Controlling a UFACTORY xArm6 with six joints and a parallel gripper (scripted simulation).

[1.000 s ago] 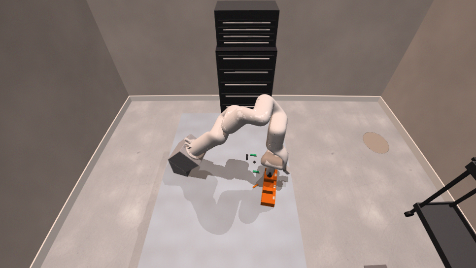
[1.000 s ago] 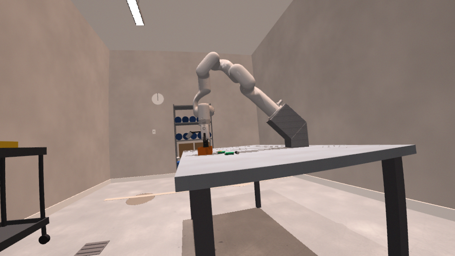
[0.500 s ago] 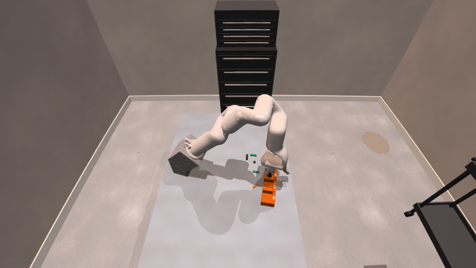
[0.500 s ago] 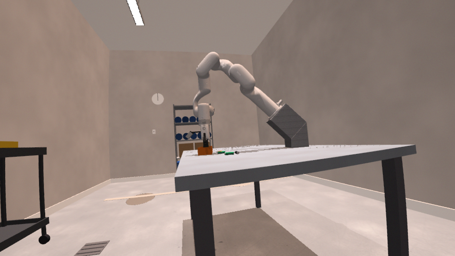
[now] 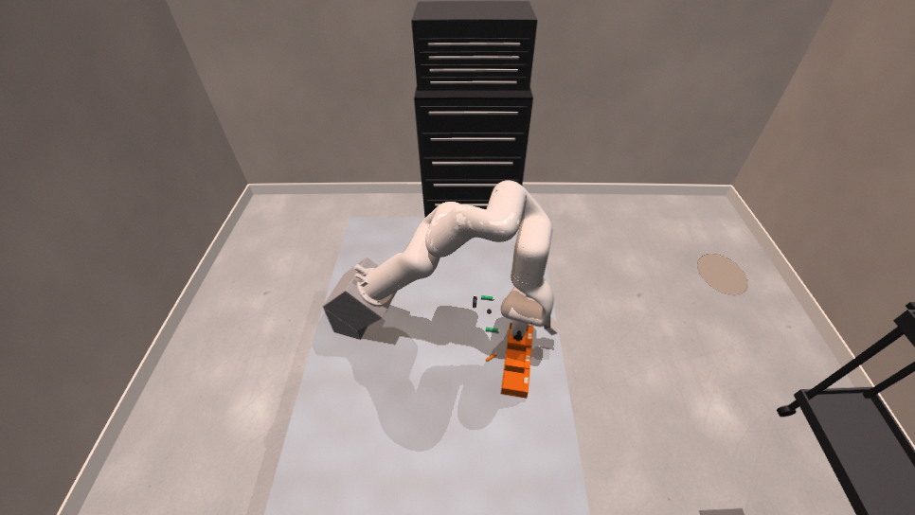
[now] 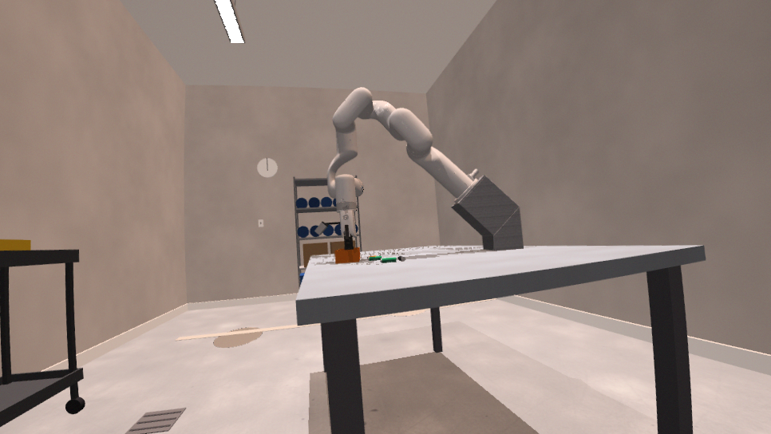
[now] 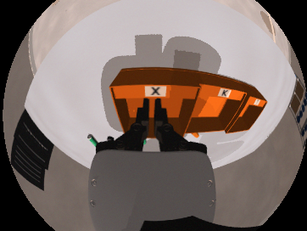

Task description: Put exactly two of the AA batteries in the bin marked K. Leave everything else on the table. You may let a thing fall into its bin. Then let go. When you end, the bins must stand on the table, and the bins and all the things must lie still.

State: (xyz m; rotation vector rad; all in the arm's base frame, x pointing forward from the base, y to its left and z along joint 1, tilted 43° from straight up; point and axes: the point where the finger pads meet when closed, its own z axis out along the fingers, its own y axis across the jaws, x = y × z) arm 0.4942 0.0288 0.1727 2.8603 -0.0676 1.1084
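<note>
Three orange bins stand in a row on the table. In the wrist view the nearest bin (image 7: 126,104) (image 5: 511,342) is marked X, the middle bin (image 7: 211,110) (image 5: 511,368) is marked K, and the far bin's (image 7: 251,114) mark is too small to read. My gripper (image 7: 152,106) (image 5: 519,333) (image 6: 348,241) hangs over the X bin, pointing down. Its fingers are nearly together and I see nothing between them. Two green AA batteries (image 5: 488,297) (image 5: 492,329) lie on the table left of the bins. One battery (image 7: 91,139) also shows in the wrist view.
A small black cylinder (image 5: 474,300) and a small black piece (image 5: 488,310) lie near the batteries. A thin orange piece (image 5: 491,357) lies beside the bins. The arm's dark base block (image 5: 350,310) stands at the table's left. The bins are close to the table's right edge.
</note>
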